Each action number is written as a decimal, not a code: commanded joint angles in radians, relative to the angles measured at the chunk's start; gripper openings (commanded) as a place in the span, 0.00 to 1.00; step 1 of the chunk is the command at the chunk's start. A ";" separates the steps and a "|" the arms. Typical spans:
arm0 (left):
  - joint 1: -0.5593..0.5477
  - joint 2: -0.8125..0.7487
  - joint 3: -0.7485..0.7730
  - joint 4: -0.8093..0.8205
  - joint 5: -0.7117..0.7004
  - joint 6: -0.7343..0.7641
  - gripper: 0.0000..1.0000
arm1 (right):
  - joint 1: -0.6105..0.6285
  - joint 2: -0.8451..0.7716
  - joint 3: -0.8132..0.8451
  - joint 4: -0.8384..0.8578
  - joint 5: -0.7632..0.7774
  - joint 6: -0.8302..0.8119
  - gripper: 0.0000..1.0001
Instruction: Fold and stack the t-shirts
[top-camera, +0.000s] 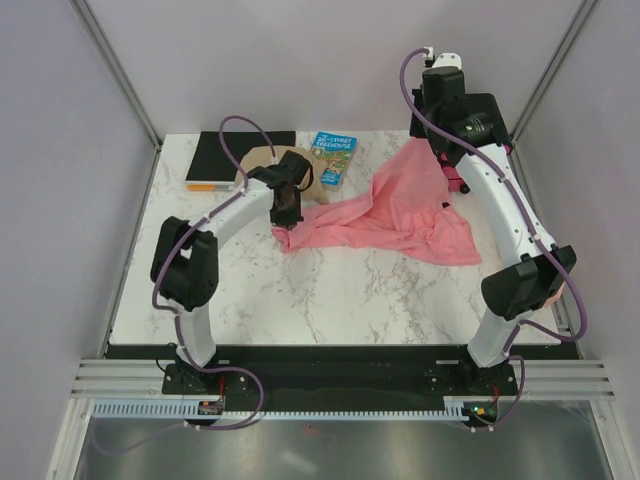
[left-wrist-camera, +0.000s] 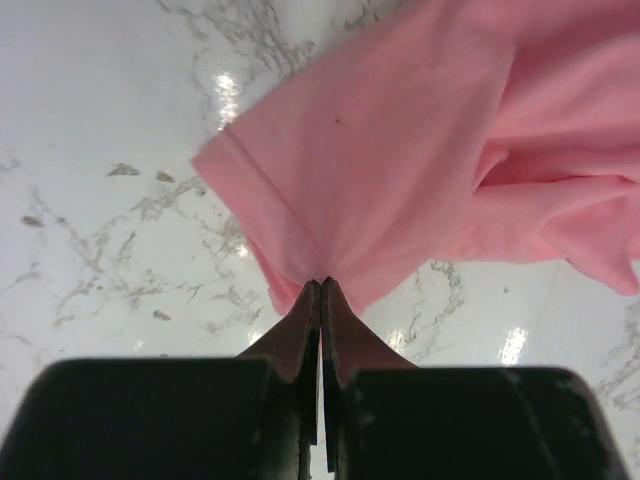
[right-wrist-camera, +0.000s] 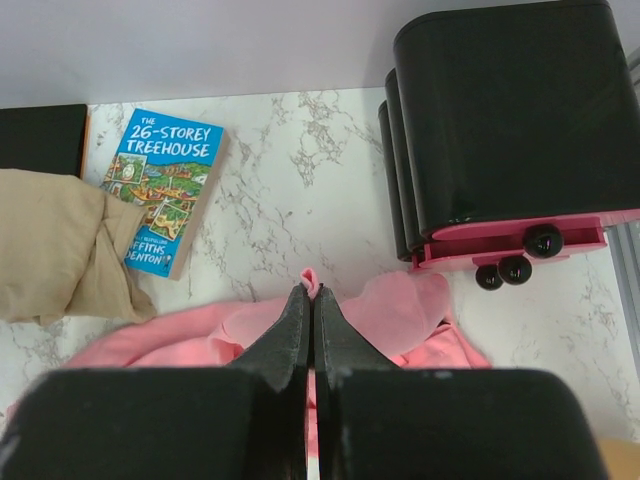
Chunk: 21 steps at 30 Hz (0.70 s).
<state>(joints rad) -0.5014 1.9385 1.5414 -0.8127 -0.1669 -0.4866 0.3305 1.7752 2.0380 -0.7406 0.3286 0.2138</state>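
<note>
Looking down on a white marble-patterned worktop (top-camera: 330, 295), two black-and-white robot arms reach in from the bottom edge of the overhead view. A salmon-pink t-shirt (top-camera: 400, 225) lies crumpled right of centre, stretched between the two arms.

The left gripper (top-camera: 286, 215), just left of centre, is closed tight on the shirt's left end. Its wrist view shows the fingers pressed together on a pinch of cloth beside a hemmed edge, with the rest of the shirt spreading to the upper right of that frame over the marble.

The right gripper (right-wrist-camera: 312, 292), at the upper right of the overhead view, is likewise clamped on a small fold of pink cloth that pokes up between its fingertips. The shirt rises off the worktop to a peak there.

A paperback book (right-wrist-camera: 165, 190) lies at the upper left of the right wrist view. Its blue cover reads "THE 26-STOREY TREEHOUSE", and lower down only the letters "FFITHS" and "DENTON" show. A bundle of tan cloth (right-wrist-camera: 55, 245) covers the book's lower left corner. A black box (right-wrist-camera: 510, 110) with pink drawer fronts and round black knobs stands at the upper right of that view. A flat black item (top-camera: 235, 152) with an orange and white strip along its near edge lies at the upper left of the overhead view.
</note>
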 joint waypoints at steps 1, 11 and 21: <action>0.001 -0.222 0.043 0.009 -0.198 -0.052 0.02 | -0.008 -0.069 -0.016 0.047 0.055 0.010 0.00; 0.038 -0.461 0.043 -0.066 -0.407 -0.118 0.02 | -0.010 -0.240 -0.143 0.135 0.161 0.010 0.00; 0.081 -0.595 -0.029 -0.129 -0.419 -0.116 0.02 | -0.010 -0.454 -0.286 0.172 0.164 0.010 0.00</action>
<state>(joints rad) -0.4324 1.4139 1.5303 -0.9119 -0.5472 -0.5835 0.3233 1.3949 1.7836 -0.6147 0.4877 0.2218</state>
